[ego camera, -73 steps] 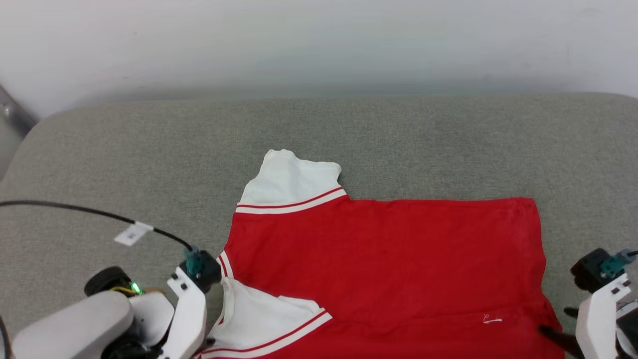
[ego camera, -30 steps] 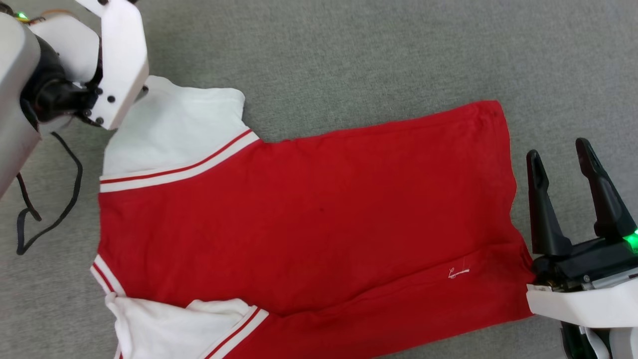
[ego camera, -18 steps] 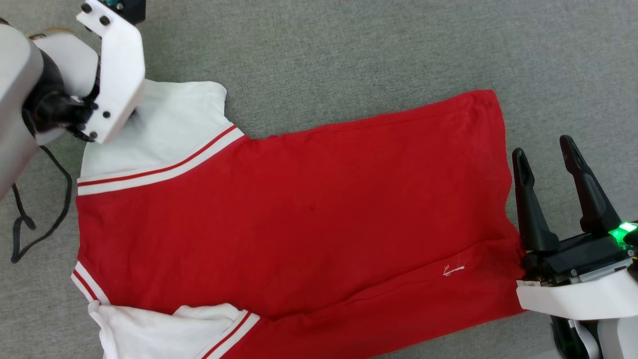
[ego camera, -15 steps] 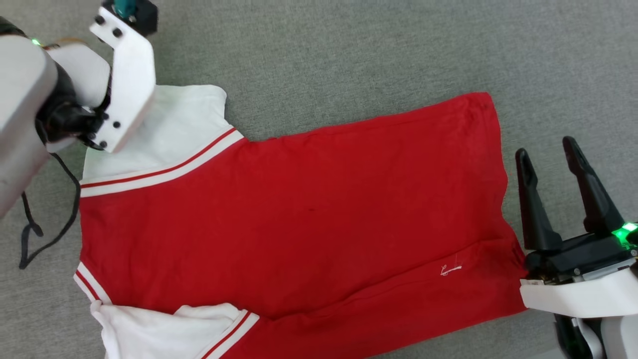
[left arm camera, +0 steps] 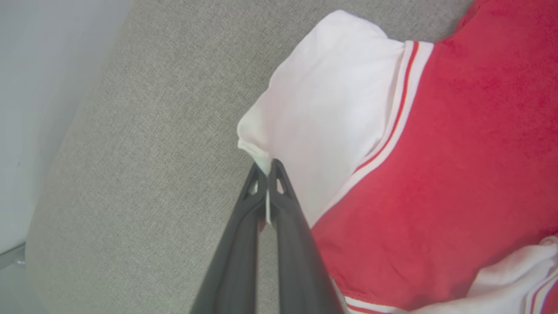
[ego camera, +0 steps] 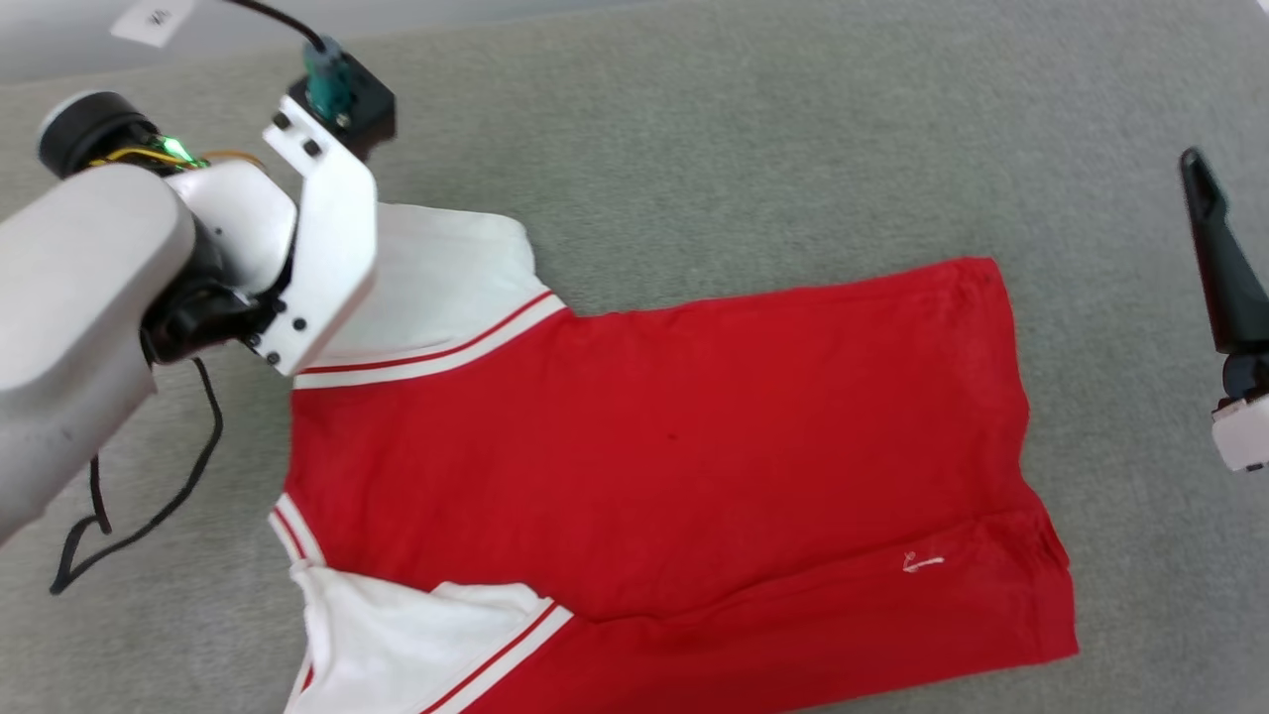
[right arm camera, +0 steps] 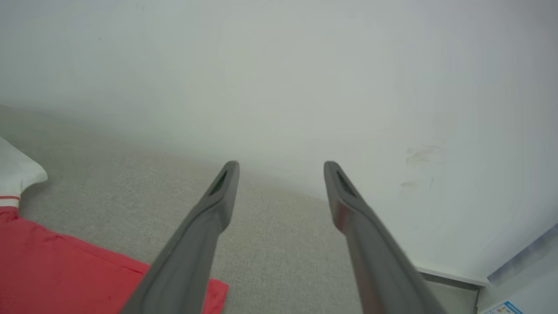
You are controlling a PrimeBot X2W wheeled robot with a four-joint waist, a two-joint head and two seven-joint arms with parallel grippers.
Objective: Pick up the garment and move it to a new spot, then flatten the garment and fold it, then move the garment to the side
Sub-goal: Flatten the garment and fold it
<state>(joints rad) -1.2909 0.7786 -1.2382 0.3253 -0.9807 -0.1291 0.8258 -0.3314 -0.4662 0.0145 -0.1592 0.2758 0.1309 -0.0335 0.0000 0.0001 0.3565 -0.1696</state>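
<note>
Since a second ago, the left gripper [left arm camera: 267, 169] is pinched shut on the edge of the white sleeve [left arm camera: 322, 100], at ten o'clock of the garment [ego camera: 674, 446], which lies spread on the grey cushion [ego camera: 773, 149]. The right gripper [right arm camera: 281, 168] is held spread, apart from the hem [ego camera: 1021, 436] at three o'clock. Bare cushion is left toward twelve.

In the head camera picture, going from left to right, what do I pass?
Left arm → garment's upper white sleeve → red body → small white mark → right claw's finger.
</note>
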